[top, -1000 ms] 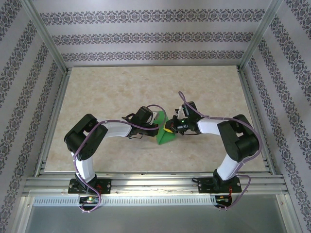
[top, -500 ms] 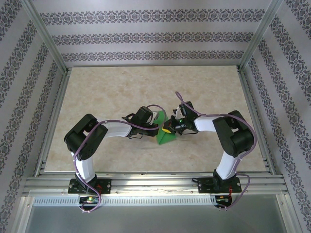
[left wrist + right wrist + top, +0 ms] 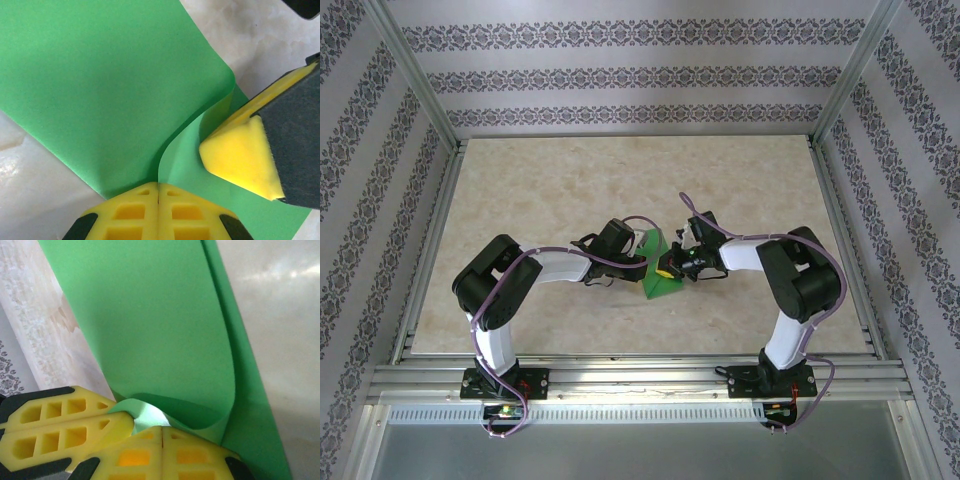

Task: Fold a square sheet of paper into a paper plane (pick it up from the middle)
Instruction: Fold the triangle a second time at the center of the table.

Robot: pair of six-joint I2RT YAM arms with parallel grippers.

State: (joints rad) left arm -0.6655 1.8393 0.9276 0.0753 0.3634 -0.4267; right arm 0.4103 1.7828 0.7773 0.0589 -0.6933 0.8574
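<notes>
The square sheet of paper (image 3: pixel 657 275) is bright green and partly folded, and it lies with a fold curled up at mid-table between both grippers. My left gripper (image 3: pixel 638 262) holds it from the left. In the left wrist view my left gripper (image 3: pixel 158 188) is shut on the sheet of paper (image 3: pixel 100 75), whose raised edge runs into the jaw line. A yellow fingertip (image 3: pixel 240 157) of the right gripper presses on the sheet beside it. My right gripper (image 3: pixel 673 268) meets the paper from the right. The right gripper (image 3: pixel 161 431) is shut at the foot of a curled fold (image 3: pixel 165 330), with the left gripper's fingers (image 3: pixel 55 427) alongside.
The beige table (image 3: pixel 540 190) is walled by aluminium frame rails (image 3: pixel 620 375) and patterned panels. Both arms bend inward, and their wrists nearly touch over the paper. Bare tabletop lies behind and to both sides of the paper.
The right gripper has moved slightly down onto the paper, and its forearm has drawn in. The left arm and the sheet have hardly moved.
</notes>
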